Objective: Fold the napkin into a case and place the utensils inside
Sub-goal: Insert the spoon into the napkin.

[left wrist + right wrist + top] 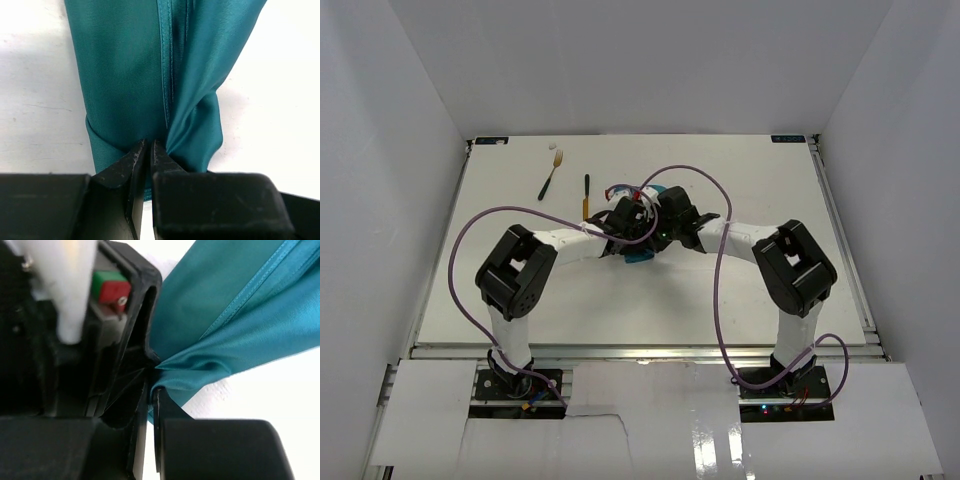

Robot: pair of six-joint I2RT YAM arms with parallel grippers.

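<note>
The teal napkin (638,256) is bunched at the table's middle, mostly hidden under both gripper heads in the top view. My left gripper (149,150) is shut on a fold of the napkin (130,75). My right gripper (151,390) is shut on another fold of the napkin (235,325), right beside the left gripper's body. The knife (586,196), dark handle and gold blade, lies just left of the grippers. The fork (550,175) lies further left, its pale head toward the back.
A small white bit (552,146) lies near the back edge by the fork. White walls close in the table on three sides. Purple cables (720,250) loop over both arms.
</note>
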